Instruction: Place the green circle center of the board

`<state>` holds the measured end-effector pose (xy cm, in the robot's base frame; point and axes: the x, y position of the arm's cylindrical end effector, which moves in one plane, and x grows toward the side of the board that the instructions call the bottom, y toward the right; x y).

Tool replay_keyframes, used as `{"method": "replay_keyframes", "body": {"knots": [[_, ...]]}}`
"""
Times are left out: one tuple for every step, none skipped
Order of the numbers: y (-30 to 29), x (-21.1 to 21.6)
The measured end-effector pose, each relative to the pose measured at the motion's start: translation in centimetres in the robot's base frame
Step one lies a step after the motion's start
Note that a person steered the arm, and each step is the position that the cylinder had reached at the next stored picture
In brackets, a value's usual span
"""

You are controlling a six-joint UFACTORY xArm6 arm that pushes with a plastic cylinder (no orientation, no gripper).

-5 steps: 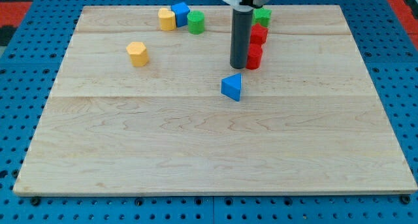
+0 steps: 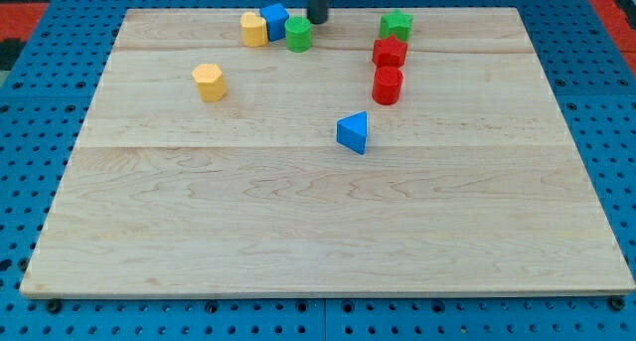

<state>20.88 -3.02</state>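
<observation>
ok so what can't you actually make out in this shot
- Rod: the camera view's top edge cuts off all but its lower end; my tip sits just to the view's right of the green circle, contact unclear.
- Blue cube: the yellow block and green circle overlap its lower part.
- Green star: too small to tell whether it touches the red star.

Single high oblique view over whole board [image 2: 328, 242]
</observation>
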Motion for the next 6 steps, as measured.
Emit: {"method": "replay_keyframes", "body": {"knots": [[-0.7, 6.9], [1.1, 12.5], [1.0, 13.1], [1.0, 13.1], [1.0, 13.1], [1.0, 13.1]]}}
